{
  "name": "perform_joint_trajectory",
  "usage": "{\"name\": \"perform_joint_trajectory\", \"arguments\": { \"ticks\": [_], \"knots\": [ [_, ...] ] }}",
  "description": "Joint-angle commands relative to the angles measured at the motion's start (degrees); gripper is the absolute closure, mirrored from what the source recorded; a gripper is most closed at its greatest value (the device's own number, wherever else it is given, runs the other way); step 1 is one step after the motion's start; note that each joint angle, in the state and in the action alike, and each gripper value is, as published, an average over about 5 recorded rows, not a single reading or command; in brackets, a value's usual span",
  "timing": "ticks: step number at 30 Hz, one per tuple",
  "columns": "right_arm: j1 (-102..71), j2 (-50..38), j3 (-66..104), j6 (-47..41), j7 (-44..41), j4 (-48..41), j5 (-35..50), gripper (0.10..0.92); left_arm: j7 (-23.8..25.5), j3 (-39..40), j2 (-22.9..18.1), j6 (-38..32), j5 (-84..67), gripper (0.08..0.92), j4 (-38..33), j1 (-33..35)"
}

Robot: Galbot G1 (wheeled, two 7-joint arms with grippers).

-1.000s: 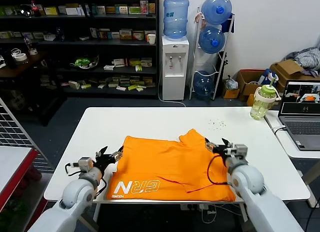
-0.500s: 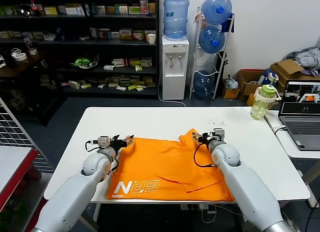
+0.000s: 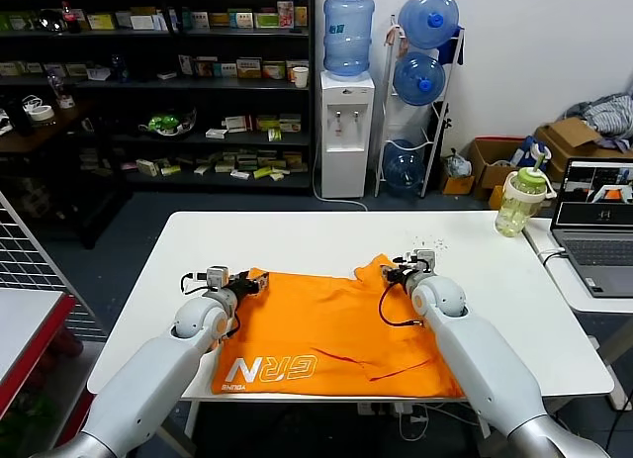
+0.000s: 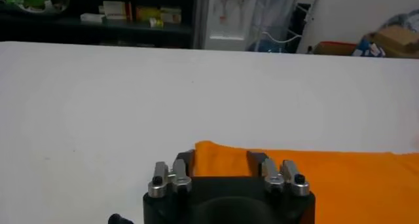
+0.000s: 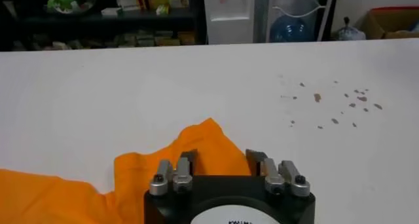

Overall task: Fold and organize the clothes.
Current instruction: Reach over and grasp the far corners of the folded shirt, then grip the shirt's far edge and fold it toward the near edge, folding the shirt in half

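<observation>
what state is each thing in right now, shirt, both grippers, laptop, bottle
orange T-shirt: lying on the white table, partly folded, white lettering facing up at the near left corner
left gripper: at the shirt's far left corner, fingers straddling the cloth edge
right gripper: at the shirt's raised far right corner, fingers astride the fabric
laptop: open, screen lit
green bottle: upright, lid on

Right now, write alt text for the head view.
A bright orange cotton T-shirt lies flat on a white table, the left end effector and right end effector each at a far corner of it.
</observation>
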Motion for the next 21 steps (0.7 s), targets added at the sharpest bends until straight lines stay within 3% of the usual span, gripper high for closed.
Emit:
{"name": "perform_joint_trajectory", "arguments": {
  "ticks": [1, 11, 15, 21],
  "knots": [
    [0.82, 0.13, -0.63, -0.17, -0.76, 0.07, 1.17, 0.604, -0.19, 1.54, 0.12, 1.52, -0.09, 0.521, 0.83, -1.45],
    [-0.01, -0.18, -0.18, 5.34, -1.89, 2.27, 0.97, 0.881, -1.26, 1.04, -0.11, 0.42, 0.34, 0.816, 0.23, -1.12],
    [-1.36, -1.41, 0.63, 6.08, -1.51, 5.47, 1.08, 0.901, -2.78, -0.30, -0.01, -0.35, 0.66, 0.897, -2.02, 0.07],
    [-7.10, -6.07, 2.95, 4.85, 0.69, 15.90, 3.89, 0.901, -4.98, -3.46, 2.46, -0.41, 0.25, 0.905, -11.65, 5.00]
  ]
}}
